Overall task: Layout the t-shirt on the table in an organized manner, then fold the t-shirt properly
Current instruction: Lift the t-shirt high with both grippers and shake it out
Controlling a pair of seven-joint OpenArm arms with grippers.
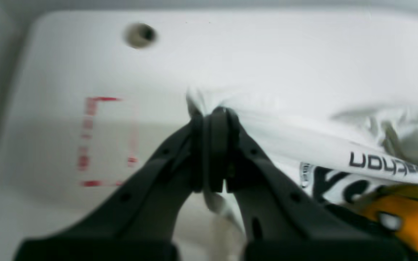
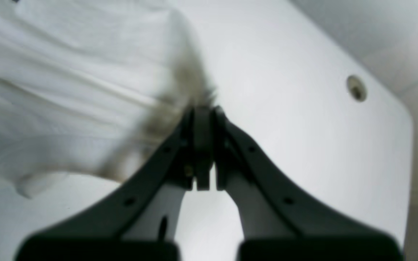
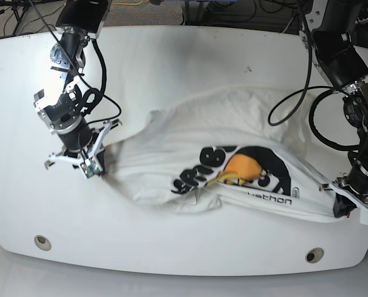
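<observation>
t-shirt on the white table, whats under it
Under the crumpled white printed t-shirt only the wide white smooth table shows around its edges. Whatever lies beneath the cloth is covered. Both claws, left and right, pinch its edges.

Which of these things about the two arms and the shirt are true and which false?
1. Both arms grip the t-shirt with their fingers. True: the left gripper and the right gripper are each shut on its cloth.
2. The shirt lies flat and neatly folded. False: it is crumpled and stretched between the arms.
3. An orange graphic shows on the shirt. True.
4. The shirt hangs over the table edge to the floor. False: it lies on the tabletop.
5. The table has red marks. True.
</observation>
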